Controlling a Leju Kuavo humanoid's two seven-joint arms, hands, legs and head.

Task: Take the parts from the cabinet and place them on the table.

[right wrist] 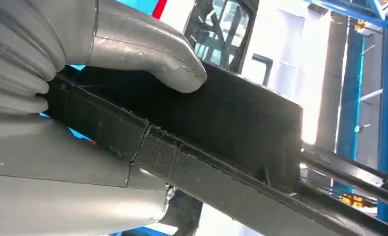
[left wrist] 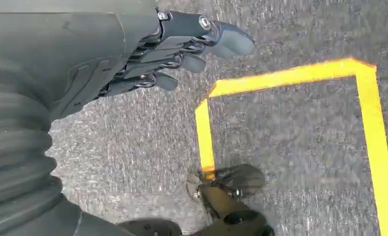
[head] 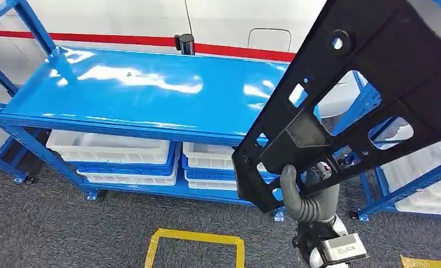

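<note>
- Fingers [right wrist: 148,51] of the right hand [head: 305,195] are clamped on a large black plastic part [head: 341,106]; in the right wrist view the thick grey thumb presses on one face of it, while the darker fingers on the far side are hidden behind the part.
- Held up in the air, the black part runs slantwise from the right hand toward the upper right of the head view, in front of the blue table [head: 145,89], and its far end is cut off by the picture's edge.
- Its cut-outs and small round holes show the blue frame and floor behind; the right wrist view shows a close stretch of its rough dark edge, the rest out of frame.
- Left hand [left wrist: 182,46] hangs over the floor with its dark fingers loosely apart and nothing in them.
- Glare lies in white patches across the glossy blue table, so its surface is hard to read; a small dark speck sits near the middle, too small to tell.
- White bins [head: 109,148] stand on blue trays on the shelf under the table.
- A second blue rack [head: 397,184] at the right is mostly hidden behind the part.
- Grey carpet floor [head: 67,229] carries yellow tape [head: 196,237] marking a rectangle.
- Behind the table a white wall bears a red stripe [head: 95,39], with a short black post [head: 185,43] in front of it.
</note>
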